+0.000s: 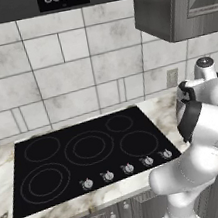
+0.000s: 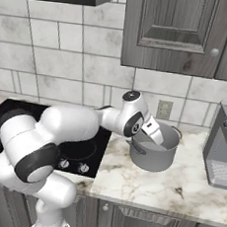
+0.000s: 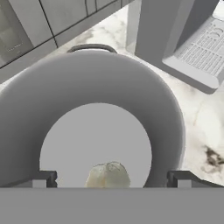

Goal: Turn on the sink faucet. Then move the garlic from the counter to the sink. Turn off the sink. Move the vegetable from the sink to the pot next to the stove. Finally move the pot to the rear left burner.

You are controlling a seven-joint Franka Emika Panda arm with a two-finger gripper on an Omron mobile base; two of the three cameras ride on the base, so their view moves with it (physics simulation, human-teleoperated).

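Gripper (image 3: 112, 178) stands spread wide, holding nothing; its two dark fingertips (image 3: 43, 178) flank the lower edge of the hand view. Between them, on the pot floor, lies the garlic (image 3: 108, 175), apart from both tips. The pot (image 3: 166, 105), grey with a loop handle at its far rim, sits on the marble counter (image 2: 177, 186) just right of the stove (image 1: 89, 155). The hand hangs over the pot's near rim. Beyond the pot stands a grey appliance (image 2: 223, 147) against the tiled wall.

arm (image 2: 70, 123): bent low, reaching forward-right | wrist (image 2: 132, 120): angled downward | gripper (image 3: 112, 178): jaws spread wide, nothing between fingertips (image 3: 43, 178)
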